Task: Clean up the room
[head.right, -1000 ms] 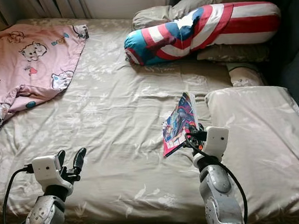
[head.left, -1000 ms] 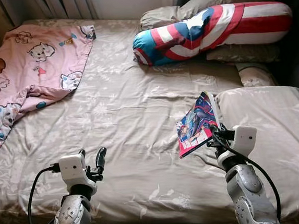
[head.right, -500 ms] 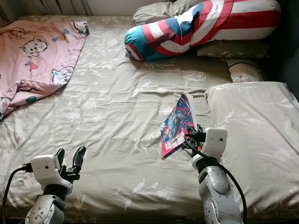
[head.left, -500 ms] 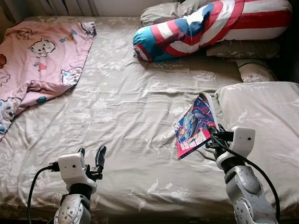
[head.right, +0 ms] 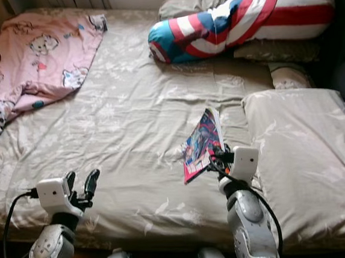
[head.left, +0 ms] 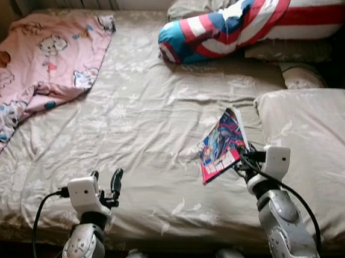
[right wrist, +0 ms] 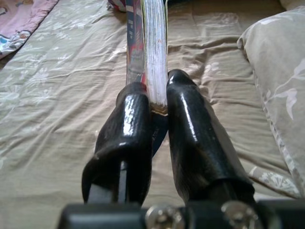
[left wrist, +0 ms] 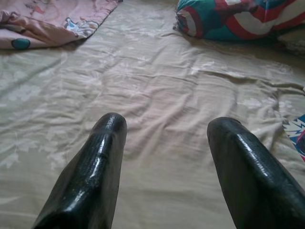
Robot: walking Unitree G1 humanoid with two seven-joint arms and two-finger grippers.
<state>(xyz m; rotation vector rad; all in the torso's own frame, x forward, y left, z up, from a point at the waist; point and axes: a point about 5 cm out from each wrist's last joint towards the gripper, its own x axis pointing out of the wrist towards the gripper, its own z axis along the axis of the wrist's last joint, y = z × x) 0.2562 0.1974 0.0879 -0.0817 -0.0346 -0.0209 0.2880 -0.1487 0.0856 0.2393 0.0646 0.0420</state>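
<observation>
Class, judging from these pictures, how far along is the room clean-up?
In hand: the right gripper is shut on the comic book, held above the bed. Left: the crumpled pink blanket and the striped bolster lie untidied. The left gripper hovers open. Nothing looks finished yet.

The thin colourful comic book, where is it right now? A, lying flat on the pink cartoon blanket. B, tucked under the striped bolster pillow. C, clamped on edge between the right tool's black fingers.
C: the thin colourful comic book stands on edge, pinched by the right tool above the beige bedsheet.
</observation>
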